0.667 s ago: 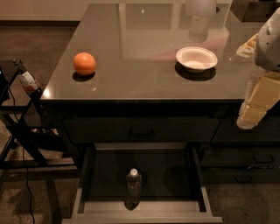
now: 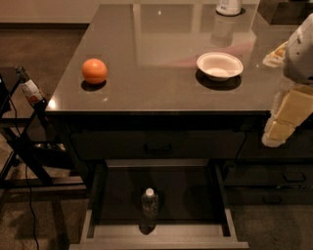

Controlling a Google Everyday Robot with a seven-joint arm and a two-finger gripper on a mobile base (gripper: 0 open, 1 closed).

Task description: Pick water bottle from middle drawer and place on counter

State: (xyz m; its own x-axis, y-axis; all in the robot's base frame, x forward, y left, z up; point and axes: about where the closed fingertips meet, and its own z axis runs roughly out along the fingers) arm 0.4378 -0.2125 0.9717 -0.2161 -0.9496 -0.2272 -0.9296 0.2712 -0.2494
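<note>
Approach step: end effector, grip unclear, hangs near surface corner; next, reach down to upright water bottle in open drawer.

An orange sits on the left side of the table, well apart from a white bowl on the right side. A white jar stands at the far edge, cut off at the top. The pale yellowish gripper hangs at the right edge, partly out of view. Below the near edge is a shut drawer front with a black bar handle. On the left, a brown bottle leans on a dark stand, and a black cable drops to the carpet. The jaws hang off the table's near right corner.
</note>
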